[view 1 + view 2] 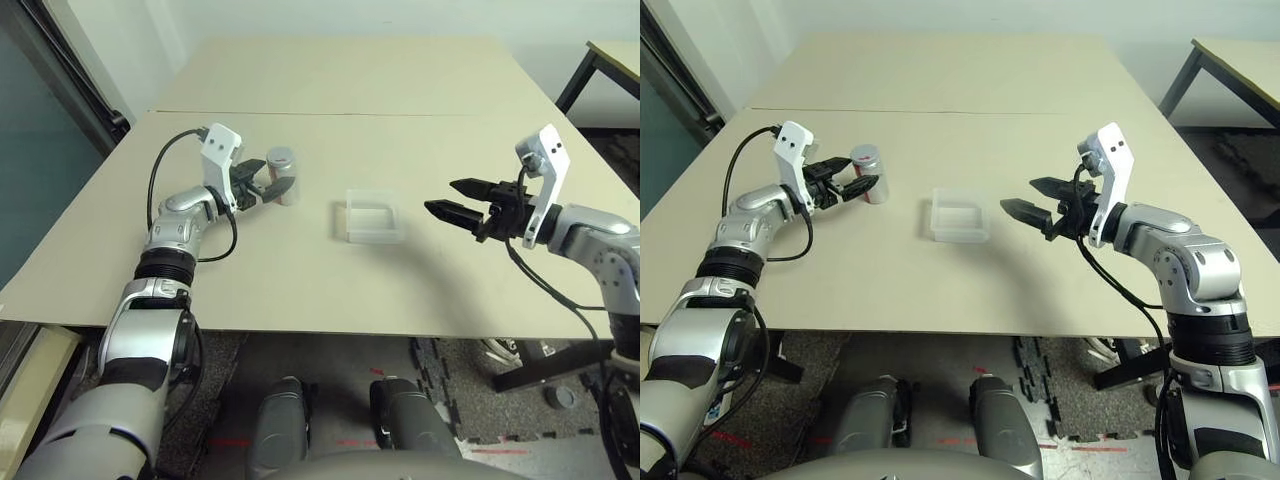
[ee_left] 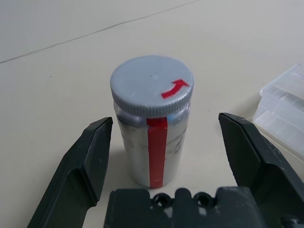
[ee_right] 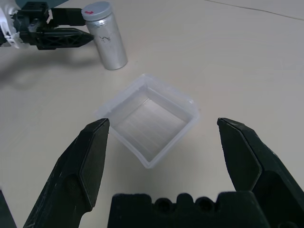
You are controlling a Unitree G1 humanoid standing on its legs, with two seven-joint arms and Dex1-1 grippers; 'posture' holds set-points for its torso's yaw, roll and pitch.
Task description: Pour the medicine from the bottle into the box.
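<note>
Silver cylindrical bottle w/ red stripe and ridged grey cap (image 2: 152, 121) stands upright, cap on, btwn the wide-apart fingers of the black L gripper (image 2: 165, 122), nothing gripped; black R gripper (image 3: 163, 122) also wide open & empty, near the clear square plastic box (image 3: 148, 126). Off-centre close could tip bottle; cap left on would prob. block pouring.

Soft, even brightness, with blurry shadows on the pale table (image 1: 300, 290).
</note>
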